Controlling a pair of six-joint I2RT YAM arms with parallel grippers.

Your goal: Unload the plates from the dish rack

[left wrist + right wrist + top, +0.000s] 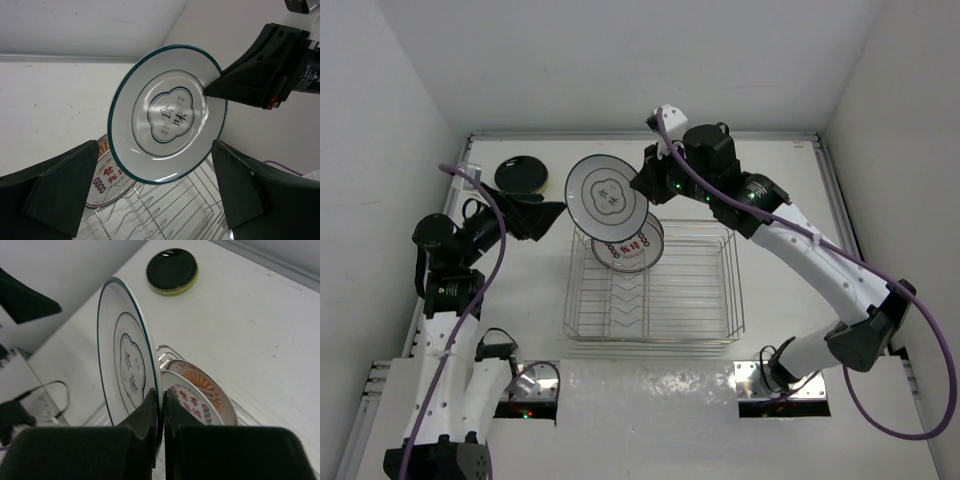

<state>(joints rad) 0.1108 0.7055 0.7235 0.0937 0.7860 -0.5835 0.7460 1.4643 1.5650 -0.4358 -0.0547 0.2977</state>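
My right gripper [642, 186] is shut on the rim of a white plate with teal rings [606, 196], held upright above the far left of the dish rack [690, 290]; it also shows in the right wrist view [125, 375] and the left wrist view [167, 112]. Two plates stand in the rack: one with a red pattern [632, 250] [192, 400] and one with an orange pattern [202, 380]. A black plate on a lime green one [521, 175] [172, 270] lies at the far left. My left gripper [548, 215] is open, left of the held plate.
The silver wire rack's zigzag slots [165, 210] show below the held plate. White walls enclose the table on three sides. Purple cables run along both arms. The right arm [820, 270] reaches over the rack's right side.
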